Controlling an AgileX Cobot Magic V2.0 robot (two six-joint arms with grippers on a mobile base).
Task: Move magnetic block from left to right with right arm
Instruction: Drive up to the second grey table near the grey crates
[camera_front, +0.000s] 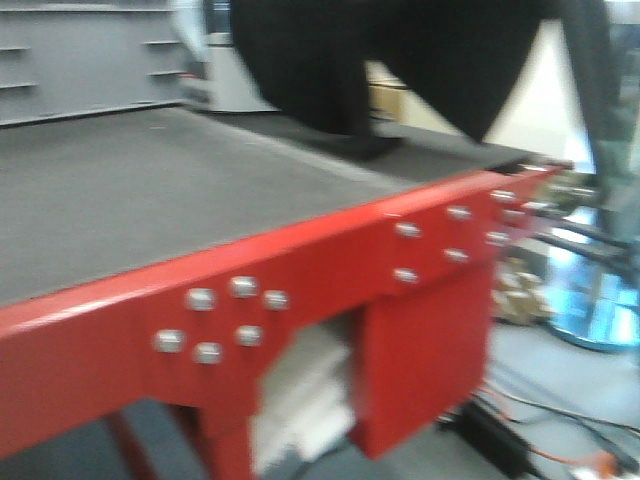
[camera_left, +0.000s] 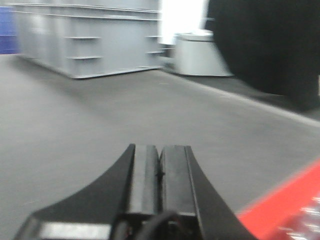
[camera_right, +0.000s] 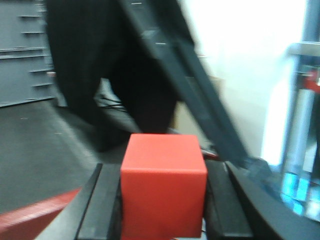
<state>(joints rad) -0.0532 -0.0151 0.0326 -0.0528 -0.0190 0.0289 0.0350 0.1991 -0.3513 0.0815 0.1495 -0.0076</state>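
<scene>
Two tools appear, each closest to its own wrist camera, and all three views are blurred.

Right wrist view: the right tool (camera_right: 162, 170) has its two black fingers (camera_right: 100, 200) parted just wide enough to clamp the magnetic block (camera_right: 163, 195), a plain red cube that fills the gap between them. Both fingers press against the cube's sides. Its top face and front face are in view, matte and sharp-edged. Below and to the left of the cube runs the glossy red edge strip (camera_right: 35, 217) of the worktop (camera_right: 40, 150), so the cube hangs close to that edge (whether over the grey surface or just past it cannot be told). Behind the cube stands a dark, smeared shape (camera_right: 130, 75).

Left wrist view: the left tool (camera_left: 160, 150) has its fingers pressed together with only a thin seam between them, and nothing is in them. It sits above the grey worktop, with the red strip at the lower right corner. Farther back, against the far edge, stand a grey crate (camera_left: 85, 42) and a pale round tub (camera_left: 200, 52).

Front view: nearest is the red strip with clusters of silver bolt heads (camera_front: 220, 320). Beyond it lies the grey worktop, then the dark shape at the far edge. Cables (camera_front: 560, 440) lie on the floor to the right.
</scene>
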